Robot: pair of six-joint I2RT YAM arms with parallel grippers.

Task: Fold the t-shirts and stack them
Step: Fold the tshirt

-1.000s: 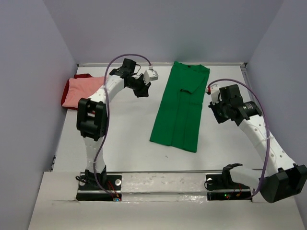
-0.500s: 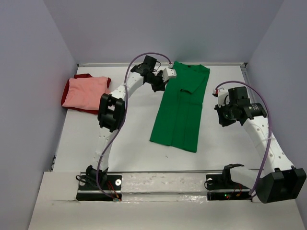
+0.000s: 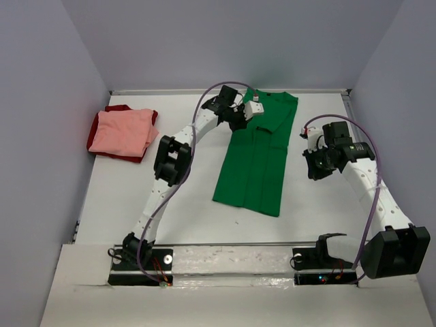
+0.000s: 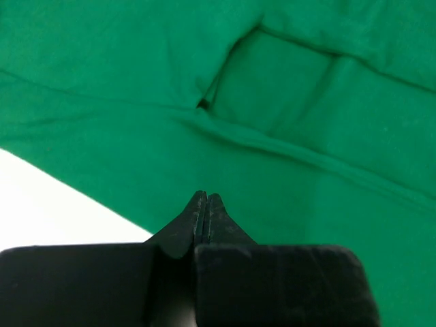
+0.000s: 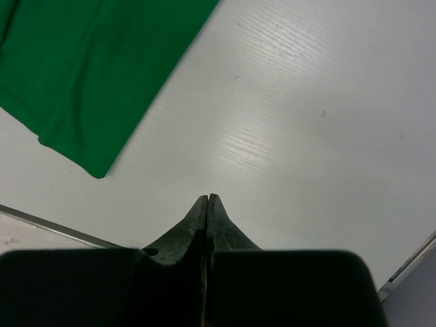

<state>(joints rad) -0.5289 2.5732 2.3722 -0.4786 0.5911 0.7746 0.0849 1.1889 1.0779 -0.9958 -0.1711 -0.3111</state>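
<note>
The bright green t-shirt [image 3: 255,153] lies on the table, folded lengthwise into a long strip, collar at the far edge. It fills the left wrist view [image 4: 286,88], and its hem corner shows in the right wrist view [image 5: 88,75]. My left gripper [image 3: 240,120] is shut and empty, over the shirt's upper left edge. My right gripper [image 3: 312,167] is shut and empty, above bare table to the right of the shirt. The salmon pink t-shirt [image 3: 122,131] lies folded at the far left on the dark red t-shirt [image 3: 121,109], which shows only at its edges.
Grey walls close in the table [image 3: 184,197] at the left, back and right. A metal rail [image 3: 231,246] runs along the near edge between the arm bases.
My left gripper has swung right from above bare table to the green shirt's upper left edge. My right gripper has barely moved.
</note>
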